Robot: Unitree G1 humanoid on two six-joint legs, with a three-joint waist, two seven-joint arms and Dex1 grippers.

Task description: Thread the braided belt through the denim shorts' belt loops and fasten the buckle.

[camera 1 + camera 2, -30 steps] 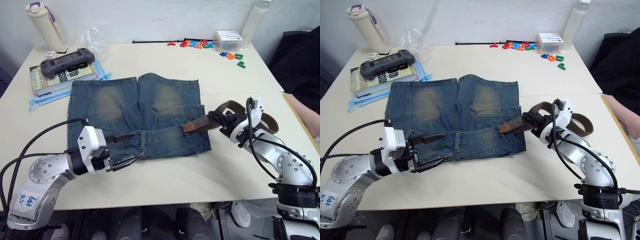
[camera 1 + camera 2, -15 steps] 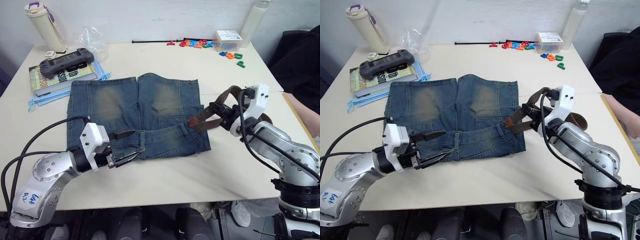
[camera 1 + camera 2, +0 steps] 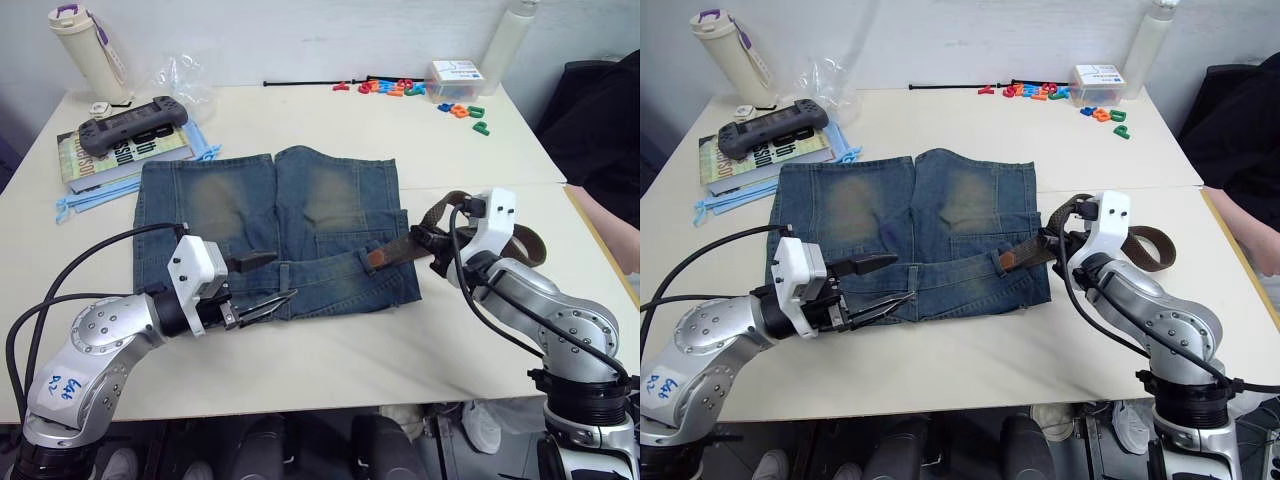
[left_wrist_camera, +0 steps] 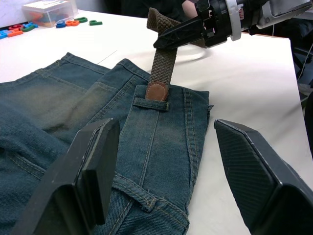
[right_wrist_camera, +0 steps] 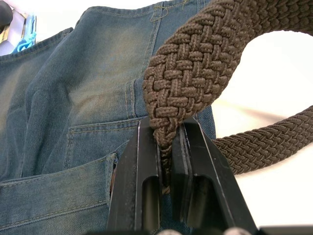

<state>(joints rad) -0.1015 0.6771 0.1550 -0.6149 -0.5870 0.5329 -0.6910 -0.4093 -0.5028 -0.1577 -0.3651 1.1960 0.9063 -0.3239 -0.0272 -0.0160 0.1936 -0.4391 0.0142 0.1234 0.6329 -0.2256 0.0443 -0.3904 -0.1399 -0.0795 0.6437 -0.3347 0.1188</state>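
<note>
My right hand [image 3: 432, 243] clamps the braided belt [image 3: 400, 247], tip pointing eight o'clock at a belt loop [image 4: 151, 104]; left hand [image 3: 262, 282] apart.

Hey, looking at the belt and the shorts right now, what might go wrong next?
The right gripper pinches the belt well back from its brown tip, which sits right at a belt loop. Pushed, the soft strap may buckle rather than slide under. The left gripper hangs open over the shorts, not pinning them, so the waistband could bunch or shift.

Robot lab or office: pale table [image 3: 330, 350]; books [image 3: 95, 160]; game controller [image 3: 135, 122]; toy letters [image 3: 400, 88].
</note>
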